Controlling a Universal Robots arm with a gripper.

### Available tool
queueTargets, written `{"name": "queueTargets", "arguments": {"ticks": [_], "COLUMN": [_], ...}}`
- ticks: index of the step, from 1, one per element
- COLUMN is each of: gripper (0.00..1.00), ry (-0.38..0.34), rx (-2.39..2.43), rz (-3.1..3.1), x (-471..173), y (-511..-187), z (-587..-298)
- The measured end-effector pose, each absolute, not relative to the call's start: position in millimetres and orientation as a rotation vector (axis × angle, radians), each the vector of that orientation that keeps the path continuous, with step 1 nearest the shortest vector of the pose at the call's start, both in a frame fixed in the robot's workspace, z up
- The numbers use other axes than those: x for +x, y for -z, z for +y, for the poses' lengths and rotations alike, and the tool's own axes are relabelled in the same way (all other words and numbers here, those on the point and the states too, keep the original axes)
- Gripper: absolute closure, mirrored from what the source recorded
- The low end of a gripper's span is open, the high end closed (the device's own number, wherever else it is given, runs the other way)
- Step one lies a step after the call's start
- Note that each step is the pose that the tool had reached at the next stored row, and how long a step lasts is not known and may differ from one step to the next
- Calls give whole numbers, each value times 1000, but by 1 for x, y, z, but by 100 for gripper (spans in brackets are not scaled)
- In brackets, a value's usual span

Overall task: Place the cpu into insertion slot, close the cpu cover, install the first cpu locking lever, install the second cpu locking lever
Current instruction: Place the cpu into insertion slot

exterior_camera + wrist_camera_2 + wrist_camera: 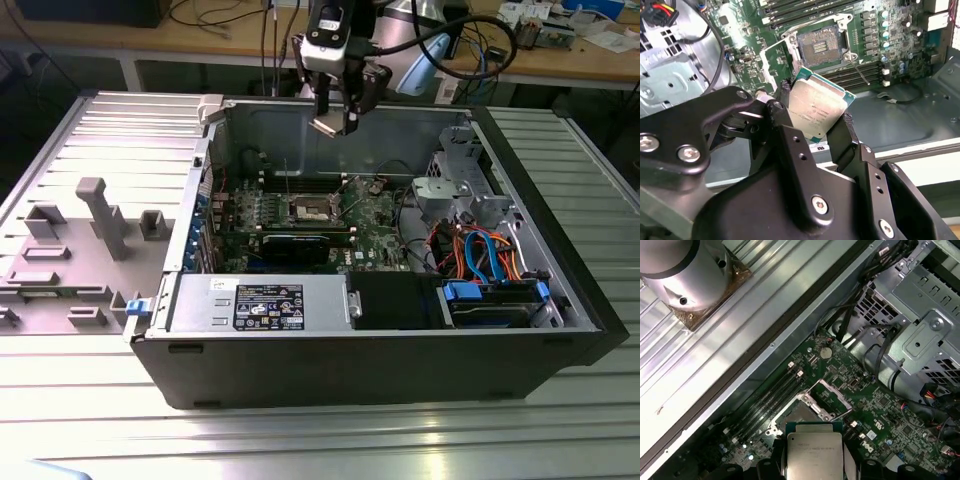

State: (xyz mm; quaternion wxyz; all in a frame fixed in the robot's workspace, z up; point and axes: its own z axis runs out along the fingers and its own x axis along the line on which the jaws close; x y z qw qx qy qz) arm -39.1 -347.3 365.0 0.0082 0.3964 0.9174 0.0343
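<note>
gripper (333, 122) is seen above the open case (400, 375), near its far wall in the exterior view. jaws are drawn in on the cpu (817, 107), which is pinched by two opposite edges; nothing else is held. the cpu is carried clear of the board (375, 225) and is not yet seated. the slot (310, 208) is found at about 6 to 7 o'clock from the gripper in the exterior view, a touch toward the exterior view's left and well apart from it; the way down is judged to be nearly straight. in the second wrist view the slot's dark pin field is left bare, ringed by a silvery metal rim. the cover (776, 65), a thin stamped metal frame with a square cut-out, is stood open beside the slot. a thin wire lever (860, 67) is noted released, lying over the long black memory slots (855, 75) on the slot's other side. the cpu is read as flat, hard and nearly square, a matt silvery lid on a green rim, with no clear long axis. its edges look clearly turned from the slot's. the board is green and crowded with small parts. a grey perforated drive cage (465, 190) is placed at 3 o'clock from the slot in the exterior view.
</note>
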Motion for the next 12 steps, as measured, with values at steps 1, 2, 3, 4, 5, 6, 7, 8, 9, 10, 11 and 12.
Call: {"name": "queueTargets", "arguments": {"ticks": [1,2,3,4,5,6,7,8,9,10,11,12], "gripper": [46,46,46,46,46,46,46,46,46,46,46,46], "ry": [-107,-107,-106,-105,-103,-102,-100,-99,-97,-96,-93,-91], "rx": [1255,1268,1293,1303,1305,1306,1309,1312,1315,1318,1325,1329], "rz": [2860,2854,2843,2840,2841,2843,2845,2845,2846,2847,2848,2849], "x": [-39,-39,-39,-39,-39,-39,-39,-39,-39,-39,-39,-39], "y": [-364,-363,-362,-359,-358,-357,-356,-355,-354,-353,-350,-349], "z": [-347,-347,-347,-347,-347,-347,-347,-347,-347,-347,-347,-347]}}
